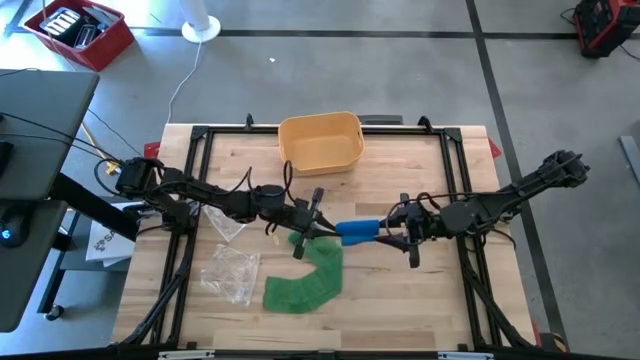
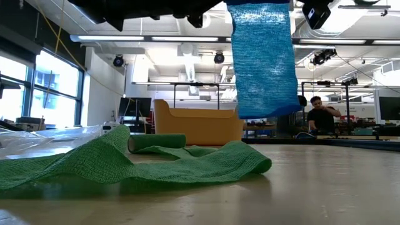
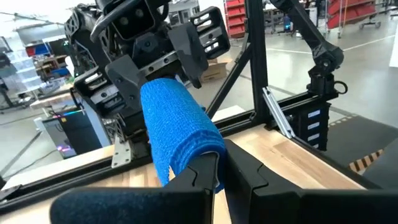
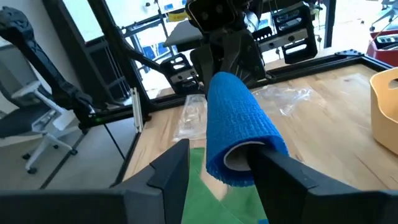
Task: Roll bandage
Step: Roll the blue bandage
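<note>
Desk (image 1: 440, 300): wooden, basket (image 1: 320, 140) at 12 o'clock.
Green bandage (image 1: 305, 285): loose at 6 o'clock, limp.
Blue bandage (image 1: 357, 231): mid-desk, aloft, soft, light; grip the core ends.
Left gripper (image 1: 312, 222): jaws pinched on its end.
Right gripper (image 1: 390, 232): jaws spread around roll.

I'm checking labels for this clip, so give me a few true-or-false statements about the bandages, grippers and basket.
1. The blue bandage is held up between the two grippers. True.
2. The left gripper is shut on the blue bandage. True.
3. The green bandage is fully rolled up. False: it lies mostly unrolled on the table.
4. The yellow basket holds the green bandage. False: the bandage lies on the table, apart from the basket.
5. The right gripper stands open around the blue roll's end. True.
</note>
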